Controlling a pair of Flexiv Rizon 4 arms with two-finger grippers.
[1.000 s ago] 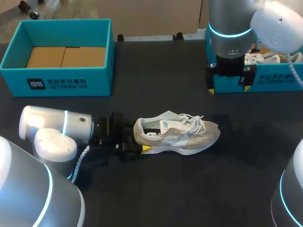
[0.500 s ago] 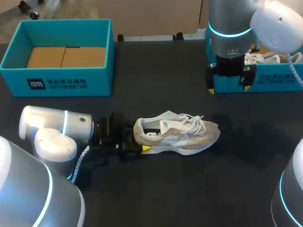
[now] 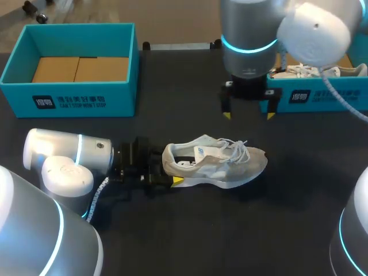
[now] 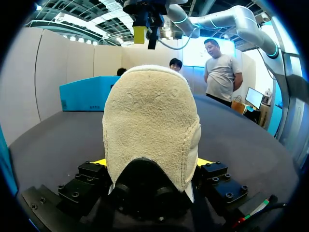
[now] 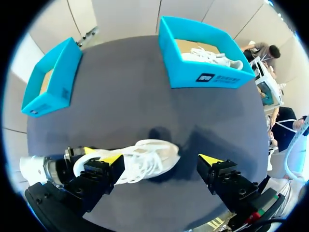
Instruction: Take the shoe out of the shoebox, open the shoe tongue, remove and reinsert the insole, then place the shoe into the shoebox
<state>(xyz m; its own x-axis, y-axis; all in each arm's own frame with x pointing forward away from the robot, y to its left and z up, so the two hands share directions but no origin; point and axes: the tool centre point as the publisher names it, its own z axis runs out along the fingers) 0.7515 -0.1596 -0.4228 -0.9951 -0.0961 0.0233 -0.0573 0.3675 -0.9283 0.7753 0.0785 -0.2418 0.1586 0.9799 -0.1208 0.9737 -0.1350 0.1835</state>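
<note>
A beige and white sneaker (image 3: 215, 161) stands on its sole on the black table, toe to the right, laces loose. My left gripper (image 3: 167, 172) lies low at its heel. In the left wrist view the suede heel (image 4: 149, 121) fills the gap between both fingers, so that gripper (image 4: 152, 164) is shut on it. My right gripper (image 3: 248, 114) hangs open and empty above the table, just behind the shoe's toe end. From the right wrist view the shoe (image 5: 140, 162) lies below the open right gripper (image 5: 161, 159), under one finger. The insole is partly visible.
A teal shoebox (image 3: 75, 98) with a bare cardboard floor stands at the back left. A second teal shoebox (image 3: 322, 98) at the back right holds another white shoe (image 5: 210, 57). Dark table lies in front of and to the right of the sneaker.
My right arm has swung left from over the right shoebox and now hangs behind the sneaker. The left arm and the shoe have not moved.
</note>
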